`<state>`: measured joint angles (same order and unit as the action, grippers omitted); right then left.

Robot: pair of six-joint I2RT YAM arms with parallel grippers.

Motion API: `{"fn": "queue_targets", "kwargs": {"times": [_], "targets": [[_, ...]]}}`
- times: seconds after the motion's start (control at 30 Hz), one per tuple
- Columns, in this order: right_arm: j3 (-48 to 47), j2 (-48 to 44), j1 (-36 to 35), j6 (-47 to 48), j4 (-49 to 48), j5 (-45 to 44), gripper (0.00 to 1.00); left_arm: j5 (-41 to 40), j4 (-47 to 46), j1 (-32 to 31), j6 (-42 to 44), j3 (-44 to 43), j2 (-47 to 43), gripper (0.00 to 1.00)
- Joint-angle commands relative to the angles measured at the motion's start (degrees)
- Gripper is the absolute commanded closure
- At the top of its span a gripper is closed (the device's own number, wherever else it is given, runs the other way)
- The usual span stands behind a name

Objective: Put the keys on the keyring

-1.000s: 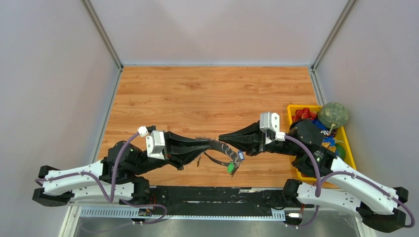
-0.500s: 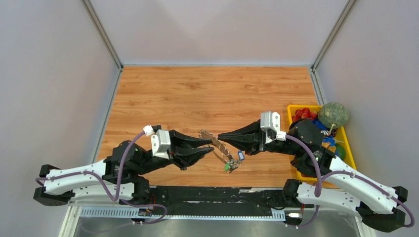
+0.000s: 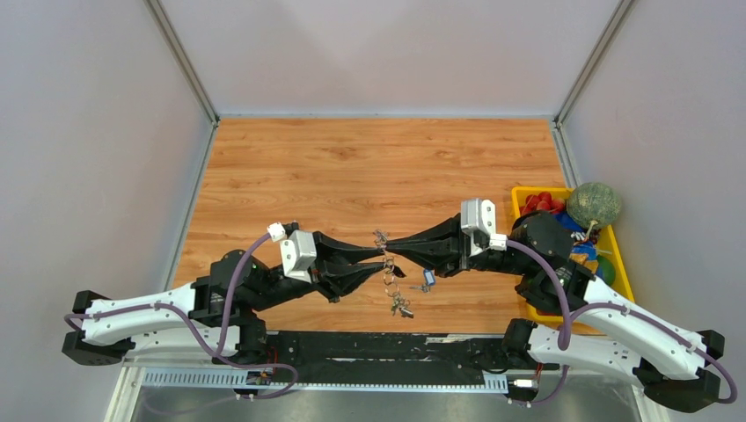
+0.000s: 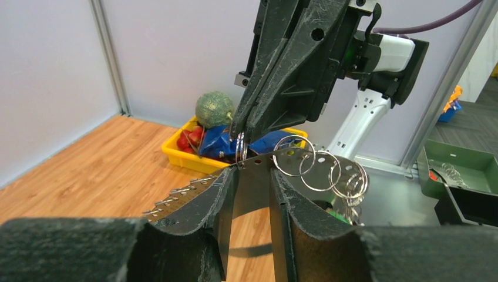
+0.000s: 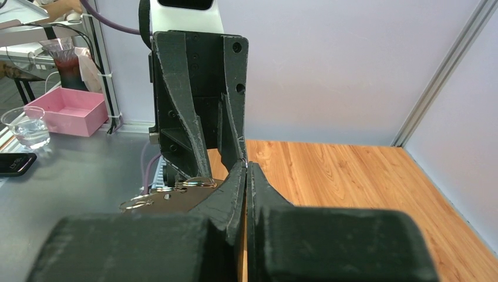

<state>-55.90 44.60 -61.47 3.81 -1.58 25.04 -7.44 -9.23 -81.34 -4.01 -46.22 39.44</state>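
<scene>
My left gripper [image 4: 253, 170] is partly open around a dark flat strap [image 4: 252, 191] with punched holes, held edgewise between its fingers. Several thin silvery rings [image 4: 320, 170] hang through the holes. The keys [image 4: 352, 205] dangle below the far rings, one with a green tag. From above, the keys [image 3: 400, 305] hang under the two grippers, and the blue tag [image 3: 427, 280] is to their right. My right gripper [image 4: 242, 136] is shut, tip to tip with the left one. It pinches the keyring [image 4: 240, 150], seen edge-on at the strap's end. In the right wrist view its jaws [image 5: 245, 164] are pressed together.
A yellow tray [image 3: 521, 195] stands at the table's right edge with red and blue items and a round green ball [image 3: 593, 204]. Grey walls close in the wooden table [image 3: 352, 167] on three sides. Both arms meet above the table's near middle.
My left gripper has moved right, up to the right gripper's tip. The strap has turned from slanting across to nearly edge-on, and the keys have swung left beneath it. The right arm has stayed put.
</scene>
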Motion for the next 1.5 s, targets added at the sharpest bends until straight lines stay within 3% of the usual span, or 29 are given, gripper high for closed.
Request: {"fn": "queue_targets", "kwargs": {"times": [0.0,0.77,1.0,1.3,1.47], "targets": [[-2.5,-0.3,-0.2,-1.0,-5.3,1.5,1.0,-0.4,-2.3,-0.1,-0.6,-0.7,-0.3,0.65],[-1.9,0.1,-0.3,-1.7,-5.5,3.4,1.0,-0.8,-3.4,-0.1,0.0,-0.3,-1.0,0.72],[-1.6,0.0,-0.3,-1.9,-5.7,3.3,1.0,0.9,-3.2,-0.1,0.2,-0.8,-0.3,0.98],[-2.0,-1.6,-0.3,-0.5,0.2,1.2,1.0,0.9,1.0,-0.1,1.3,-3.0,0.1,1.0],[-4.5,-1.9,-0.3,1.8,11.8,-1.9,0.75,-0.6,10.7,-0.1,2.0,-7.5,1.2,1.0]]}}
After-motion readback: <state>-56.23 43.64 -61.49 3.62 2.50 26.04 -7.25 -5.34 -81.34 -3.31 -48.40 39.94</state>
